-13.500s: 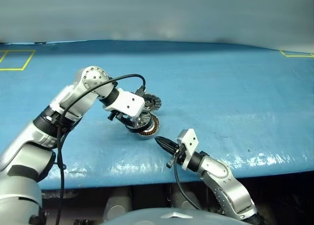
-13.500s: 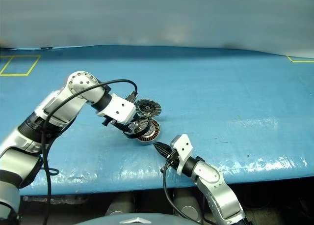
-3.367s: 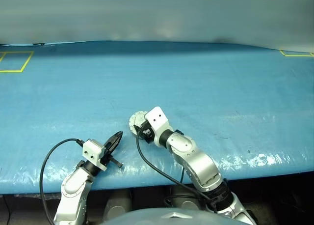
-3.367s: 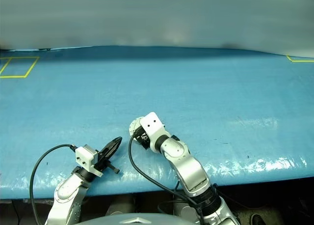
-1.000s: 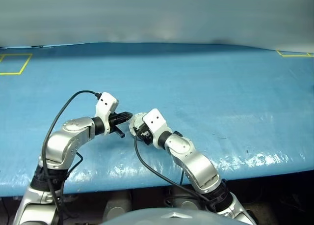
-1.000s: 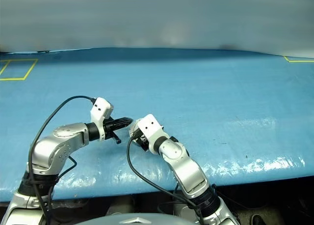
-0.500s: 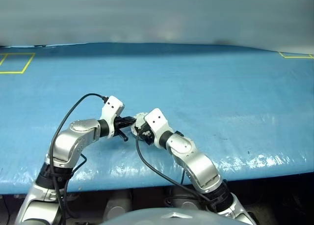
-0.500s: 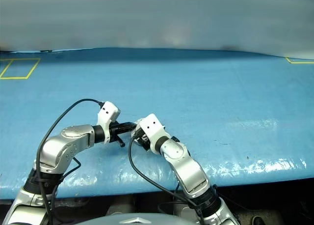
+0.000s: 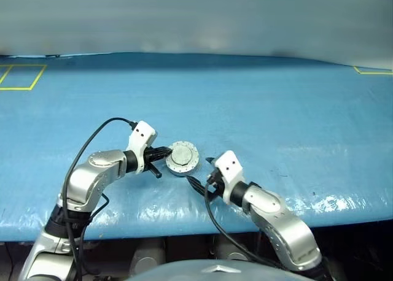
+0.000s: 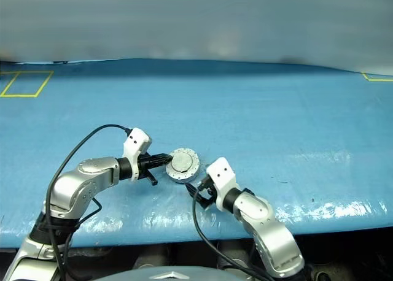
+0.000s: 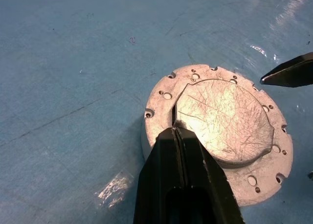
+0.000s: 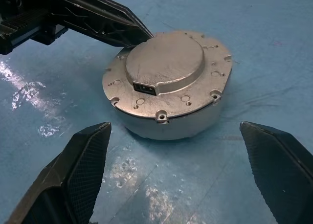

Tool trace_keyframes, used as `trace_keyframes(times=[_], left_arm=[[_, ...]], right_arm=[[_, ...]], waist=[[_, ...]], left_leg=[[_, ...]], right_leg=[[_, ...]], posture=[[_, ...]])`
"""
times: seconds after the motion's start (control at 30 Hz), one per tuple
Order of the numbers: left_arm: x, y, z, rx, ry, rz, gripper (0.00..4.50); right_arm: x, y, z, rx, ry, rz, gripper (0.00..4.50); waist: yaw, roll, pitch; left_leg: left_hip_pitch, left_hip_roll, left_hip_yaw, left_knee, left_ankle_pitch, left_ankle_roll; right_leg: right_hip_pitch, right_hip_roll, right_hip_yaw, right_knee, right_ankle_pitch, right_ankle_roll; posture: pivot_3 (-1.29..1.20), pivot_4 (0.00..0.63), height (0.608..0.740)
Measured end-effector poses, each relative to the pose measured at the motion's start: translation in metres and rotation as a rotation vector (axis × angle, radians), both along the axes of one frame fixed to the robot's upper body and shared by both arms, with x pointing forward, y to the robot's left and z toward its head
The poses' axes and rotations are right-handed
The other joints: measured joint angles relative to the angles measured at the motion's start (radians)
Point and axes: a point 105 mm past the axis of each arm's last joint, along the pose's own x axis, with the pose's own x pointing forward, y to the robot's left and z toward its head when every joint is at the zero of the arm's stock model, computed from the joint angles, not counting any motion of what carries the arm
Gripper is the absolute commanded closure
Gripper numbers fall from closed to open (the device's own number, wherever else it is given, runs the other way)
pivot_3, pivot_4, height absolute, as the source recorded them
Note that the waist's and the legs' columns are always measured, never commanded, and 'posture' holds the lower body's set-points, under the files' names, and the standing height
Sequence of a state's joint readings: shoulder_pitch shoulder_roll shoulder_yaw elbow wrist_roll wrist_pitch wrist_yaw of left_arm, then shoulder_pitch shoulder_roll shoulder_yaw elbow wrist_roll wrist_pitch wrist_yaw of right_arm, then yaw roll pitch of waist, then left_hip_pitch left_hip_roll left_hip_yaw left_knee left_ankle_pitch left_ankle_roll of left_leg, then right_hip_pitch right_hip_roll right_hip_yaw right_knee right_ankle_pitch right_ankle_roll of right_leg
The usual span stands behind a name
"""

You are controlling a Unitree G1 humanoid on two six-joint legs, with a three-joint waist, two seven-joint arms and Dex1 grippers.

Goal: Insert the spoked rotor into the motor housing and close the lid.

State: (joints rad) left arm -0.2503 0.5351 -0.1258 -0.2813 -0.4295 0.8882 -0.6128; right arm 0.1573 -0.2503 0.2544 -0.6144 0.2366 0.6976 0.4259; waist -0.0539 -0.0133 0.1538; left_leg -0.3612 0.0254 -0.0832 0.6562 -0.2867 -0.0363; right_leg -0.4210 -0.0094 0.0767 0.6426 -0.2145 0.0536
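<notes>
The motor housing (image 9: pixel 183 165) sits on the blue table with the lid (image 9: pixel 182 154) lying flat on top of it, plain grey side up. The spoked rotor is hidden. My left gripper (image 9: pixel 166 153) is shut, and its tips (image 11: pixel 174 132) rest on the lid (image 11: pixel 222 119) at the edge of its raised centre. My right gripper (image 9: pixel 199 174) stands open just near and right of the housing, apart from it. In the right wrist view its two fingers (image 12: pixel 83 160) flank the housing (image 12: pixel 171 123) at a distance, with nothing between them.
The blue table cover (image 9: pixel 276 109) stretches wide on all sides. Yellow tape marks lie at the far left (image 9: pixel 21 75) and far right (image 9: pixel 374 69) corners. The table's front edge (image 9: pixel 184 223) runs close below both arms.
My right gripper has drawn back to the near right, off the housing, and opened wider. The closed lid now shows in full. The left gripper has stayed at the lid.
</notes>
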Motion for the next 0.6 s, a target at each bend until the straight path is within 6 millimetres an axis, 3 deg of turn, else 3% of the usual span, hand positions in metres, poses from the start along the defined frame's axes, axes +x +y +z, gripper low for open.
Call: trace_keyframes(times=[0.23,0.47,0.6], left_arm=[[0.001,0.0,-0.001,0.013,-0.013,-0.001,4.5],[0.0,-0.002,-0.001,0.015,-0.021,-0.016,4.5],[0.0,-0.002,-0.001,0.016,-0.021,-0.018,4.5]], right_arm=[[0.002,-0.002,0.008,0.311,0.141,-0.129,0.05],[0.016,0.004,-0.018,0.443,0.391,-0.261,0.05],[0.022,0.005,-0.017,0.499,0.439,-0.273,0.05]], waist=[[-0.001,0.0,0.0],[0.003,0.001,0.0],[0.003,0.001,0.0]], left_leg=[[0.001,0.0,0.0,0.0,0.0,0.0],[0.0,0.0,0.0,-0.001,0.0,0.0],[0.0,0.0,0.0,-0.001,0.0,0.0]], right_leg=[[0.0,0.0,0.0,0.0,0.0,0.0],[0.0,-0.001,0.0,0.0,0.0,0.0],[0.0,-0.001,0.0,0.0,0.0,0.0]], posture=[[0.0,0.15,0.74],[0.0,0.15,0.74],[0.0,0.15,0.74]])
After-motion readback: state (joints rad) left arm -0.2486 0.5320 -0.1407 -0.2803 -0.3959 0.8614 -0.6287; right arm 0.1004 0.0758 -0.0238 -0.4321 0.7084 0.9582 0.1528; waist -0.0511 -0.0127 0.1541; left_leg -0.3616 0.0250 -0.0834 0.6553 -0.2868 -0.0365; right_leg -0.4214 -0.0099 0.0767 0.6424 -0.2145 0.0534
